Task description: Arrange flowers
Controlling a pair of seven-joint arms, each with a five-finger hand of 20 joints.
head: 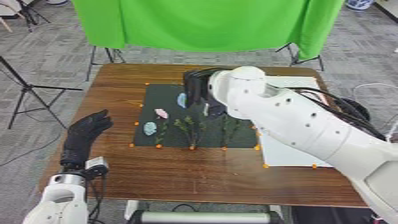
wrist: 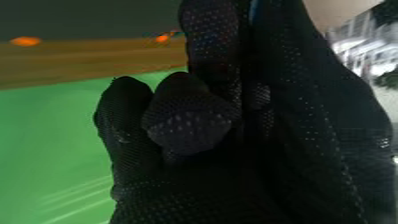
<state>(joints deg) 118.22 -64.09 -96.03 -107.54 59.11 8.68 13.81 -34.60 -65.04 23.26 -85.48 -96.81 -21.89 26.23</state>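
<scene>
Although the left hand [head: 86,132] is at the near left of the table [head: 178,175], well apart from the flowers and with its fingers relaxed, it looks like the waiting one; it grasps nothing.

Near part of the dark mat [head: 158,92]: the middle sprig [head: 192,131] lies with its long axis roughly near to far, stem towards the robot, leafy branches spreading away. The right-hand sprig [head: 229,127] lies beside it, similarly directed. A pale blue flower [head: 149,128] lies to their left; the pink flower [head: 161,113] is a little farther off.

Farther still: the blue flower [head: 181,100], elongated near to far, is at the right hand. That hand is over the far part of the mat, reaching in from the right, so it is clearly the nearer hand to the blue and pink flowers. State of the right hand: cannot tell whether it is released, clenched or grasping a stem. Beyond the table hangs the green cloth [head: 204,25].

Judgement: the deciding relation is that the sprigs lie nearer the robot than the right hand, stems pointing robotward. If one of them is next, the hand probably needs to come back nearwards and close across the stem, not along it. Risk: brushing the blue flower beside it.
</scene>
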